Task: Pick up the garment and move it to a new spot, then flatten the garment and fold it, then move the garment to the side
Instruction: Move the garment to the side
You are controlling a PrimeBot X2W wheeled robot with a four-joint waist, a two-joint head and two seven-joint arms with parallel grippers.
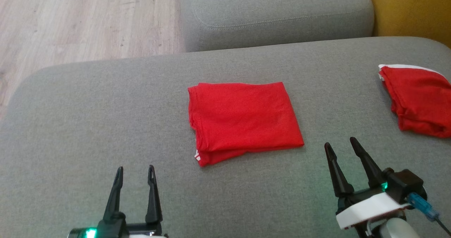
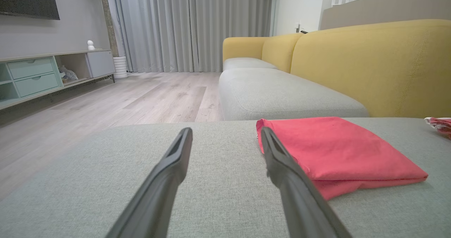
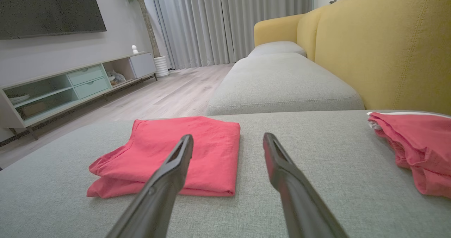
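A wide grey sofa cushion (image 1: 88,125) is spread across the head view, and a wooden floor (image 1: 70,19) is seen beyond it. A red garment (image 1: 243,120), folded into a neat rectangle, is laid flat near the cushion's middle. A second red garment (image 1: 419,100) (white trim shows at its far edge) is bunched well apart on the right. The left gripper (image 1: 136,167) and right gripper (image 1: 340,142) are held on either side of the folded piece, jaws spread wide, with nothing gripped.
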